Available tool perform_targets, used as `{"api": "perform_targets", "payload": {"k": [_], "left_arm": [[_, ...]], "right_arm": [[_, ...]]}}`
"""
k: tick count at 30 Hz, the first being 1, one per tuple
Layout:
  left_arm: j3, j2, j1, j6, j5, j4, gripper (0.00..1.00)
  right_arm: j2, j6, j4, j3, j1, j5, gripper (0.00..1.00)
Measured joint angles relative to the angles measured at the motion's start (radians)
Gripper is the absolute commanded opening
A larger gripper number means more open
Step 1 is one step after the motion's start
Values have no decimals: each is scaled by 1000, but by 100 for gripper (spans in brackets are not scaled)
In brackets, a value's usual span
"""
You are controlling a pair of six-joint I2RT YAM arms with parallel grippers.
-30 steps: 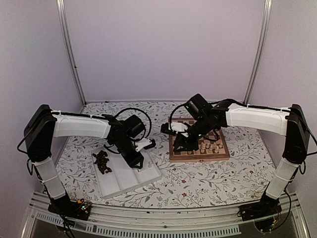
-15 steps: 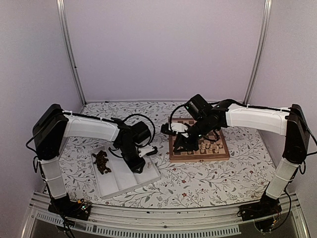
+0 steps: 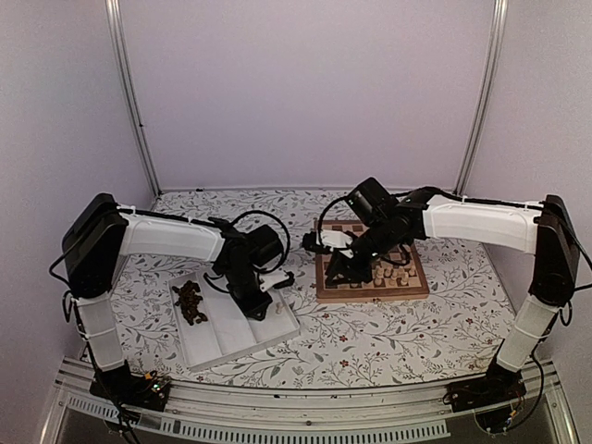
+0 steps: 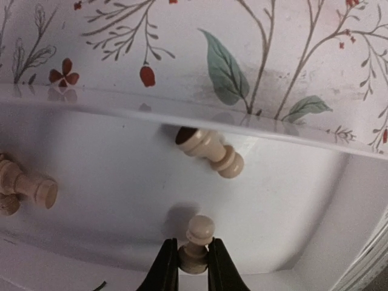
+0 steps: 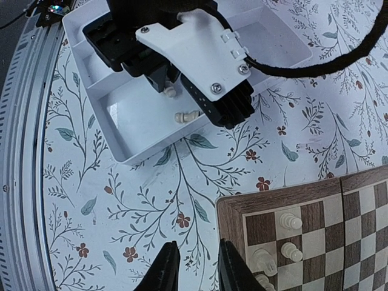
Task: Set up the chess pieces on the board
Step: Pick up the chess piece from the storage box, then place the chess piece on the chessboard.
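Observation:
My left gripper (image 4: 193, 267) is down in the white tray (image 4: 182, 112) and shut on a pale cream pawn (image 4: 196, 241), clamped at its base. Another cream piece (image 4: 209, 151) lies on its side just beyond, and more cream pieces (image 4: 24, 185) lie at the left. In the top view the left gripper (image 3: 262, 305) is over the tray's right compartment. My right gripper (image 5: 194, 267) is open and holds nothing, hanging over the cloth beside the near-left corner of the board (image 5: 303, 230). Several cream pieces (image 3: 393, 273) stand on the board (image 3: 370, 287).
A heap of dark brown pieces (image 3: 191, 302) fills the left compartment of the tray (image 3: 222, 342). The left arm's wrist housing (image 5: 200, 66) hangs over the tray in the right wrist view. A floral cloth (image 3: 388, 333) covers the table, with frame posts at the back.
My left arm has swung in and lowered into the tray's right compartment, and its jaws have closed on the cream pawn. The right arm has barely moved.

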Motion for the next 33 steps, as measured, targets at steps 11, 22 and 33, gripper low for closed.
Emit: {"api": "perform_targets", "payload": {"k": [11,22,33], "left_arm": [[77,-237,1,45,56,142,5],[-37,-333,93,56,305,497,10],[-73,-341,113,36,401,566,12]], "right_arm": [[-61,132,8,188,-80,-182,27],[88,212,-62,332,-97,-333,32],[156,226,-101,395,-97,-417,32]]}}
